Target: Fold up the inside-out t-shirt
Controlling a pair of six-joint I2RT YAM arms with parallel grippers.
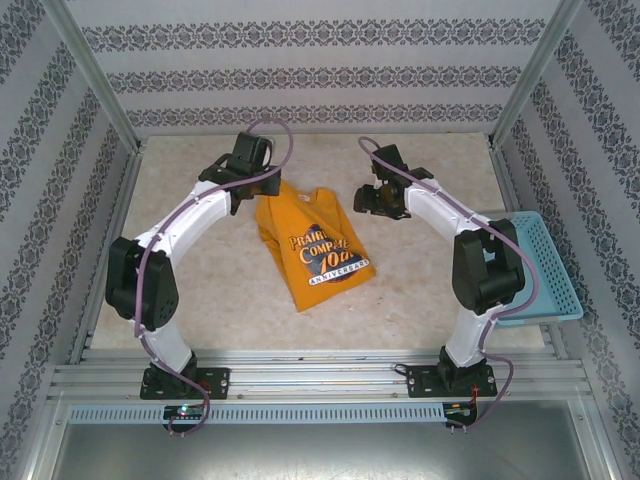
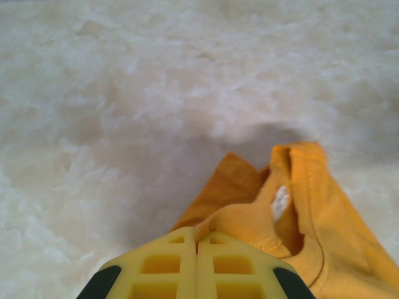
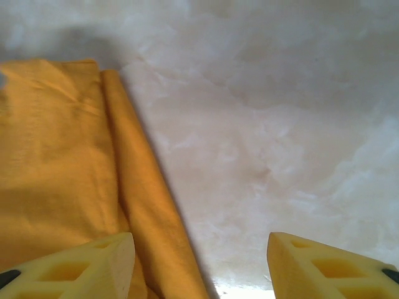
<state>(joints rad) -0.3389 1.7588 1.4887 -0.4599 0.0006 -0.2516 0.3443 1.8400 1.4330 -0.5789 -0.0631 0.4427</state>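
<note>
The inside-out t-shirt (image 1: pixel 315 250) is mustard-orange with a dark print and lies roughly folded at the middle of the table. My left gripper (image 1: pixel 260 192) is at its far left corner. In the left wrist view that gripper (image 2: pixel 199 235) is shut, with a fold of the t-shirt (image 2: pixel 336 212) by the collar pinched at its tips; a small white tag (image 2: pixel 280 202) shows inside the neck. My right gripper (image 1: pixel 363 198) hovers just right of the shirt's far right corner. It (image 3: pixel 199 265) stands open over the t-shirt's (image 3: pixel 56 162) folded right edge and bare table.
A light-blue plastic basket (image 1: pixel 540 265) sits at the table's right edge beside the right arm. The pale marbled tabletop (image 1: pixel 200 290) is walled by patterned panels on three sides, with a metal rail along the near edge.
</note>
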